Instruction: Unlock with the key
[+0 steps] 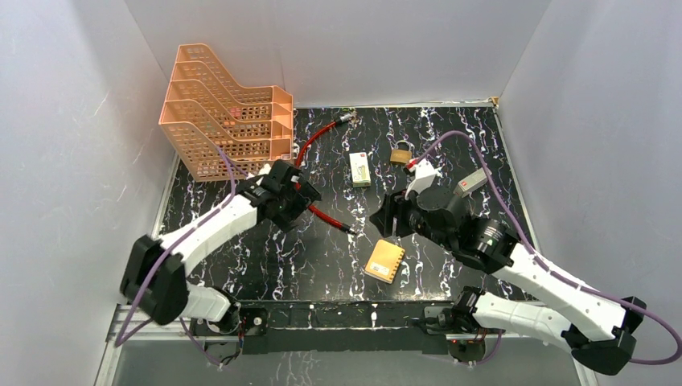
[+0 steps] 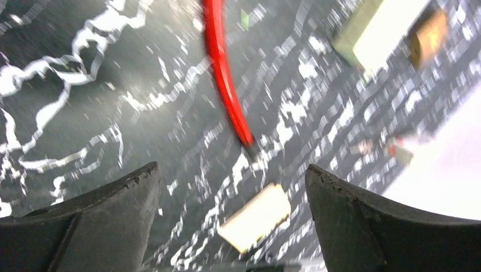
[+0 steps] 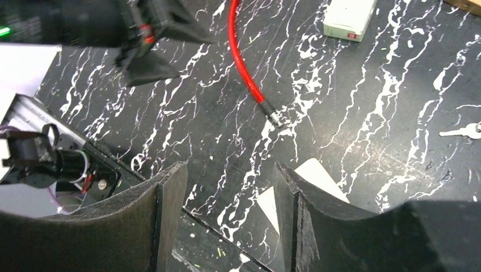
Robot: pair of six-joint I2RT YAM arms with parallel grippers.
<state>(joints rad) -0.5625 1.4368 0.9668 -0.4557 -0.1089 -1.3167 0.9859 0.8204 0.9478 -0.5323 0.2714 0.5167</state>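
The key is a small silvery piece lying flat on the black marbled table at the right edge of the right wrist view; in the top view it is hidden under the right arm. The brass padlock lies at the back of the table. My right gripper is open and empty above the table, with the key well to its right; in the top view it hovers mid-table. My left gripper is open and empty above the red cable; in the blurred left wrist view nothing is between its fingers.
The red cable loop runs from the back to a metal end mid-table. A white box lies beside the padlock. A yellow pad lies near the front. Orange stacked trays stand at the back left.
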